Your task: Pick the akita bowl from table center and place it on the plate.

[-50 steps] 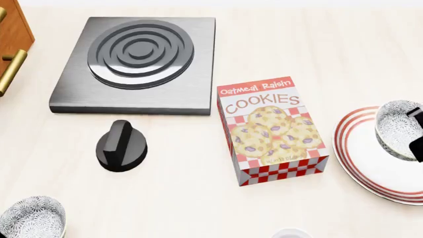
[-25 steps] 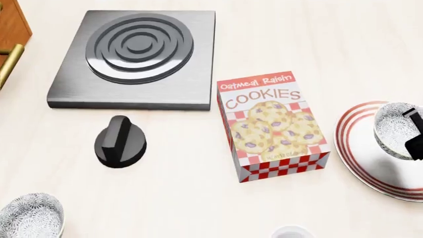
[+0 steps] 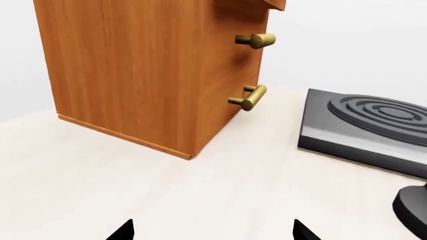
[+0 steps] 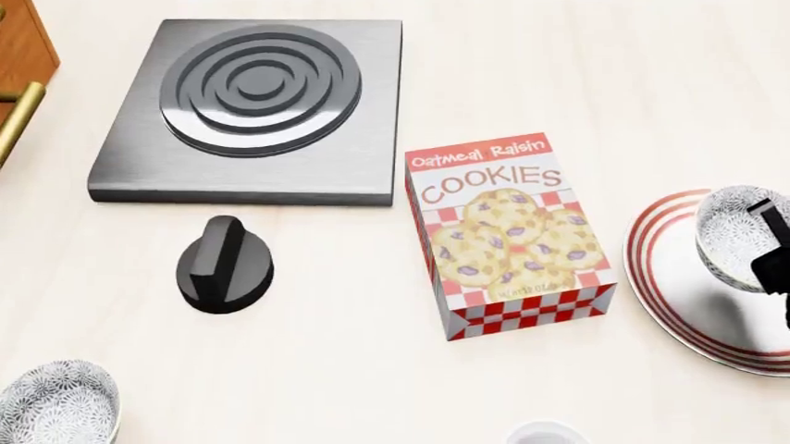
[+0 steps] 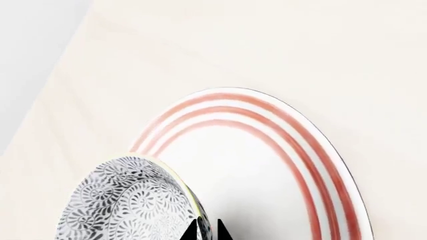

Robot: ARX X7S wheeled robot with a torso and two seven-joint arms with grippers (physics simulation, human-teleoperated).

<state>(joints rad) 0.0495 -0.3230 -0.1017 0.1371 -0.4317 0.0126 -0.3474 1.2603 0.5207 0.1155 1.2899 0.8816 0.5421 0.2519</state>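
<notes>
Over at the right edge of the counter (image 4: 370, 370) sits the plate (image 4: 691, 305), white with thin red rings round its rim. Above it hangs the akita bowl (image 4: 731, 233), tipped a little, with its dark shadow falling on the plate's white middle — so it looks lifted, not resting. The right end effector (image 4: 771, 250) pinches the bowl's rim, one dark finger inside and one outside. In the right wrist view the two black tips sit very close together with the thin rim of the bowl (image 5: 127, 205) between them, and the red rings of the plate (image 5: 300, 165) curve round behind.

Near the middle of the counter stands a cookie box (image 4: 509, 236), red and white, with "Oatmeal Raisin COOKIES" on it. It is just beside the plate but not touching. Toward the far edge lies a grey stove burner (image 4: 253, 106) with round rings on top. A black knob (image 4: 225, 264) sits between the burner and the near edge. At the near left corner is a second speckled bowl (image 4: 55, 405), well apart from the plate. A white cup (image 4: 543, 433) peeks in at the near edge.

At the far left corner stands a wooden cabinet (image 3: 147, 70) with brass handles (image 3: 250, 97). The left end effector (image 3: 210, 231) shows only two black tips — spread wide, holding nothing.
</notes>
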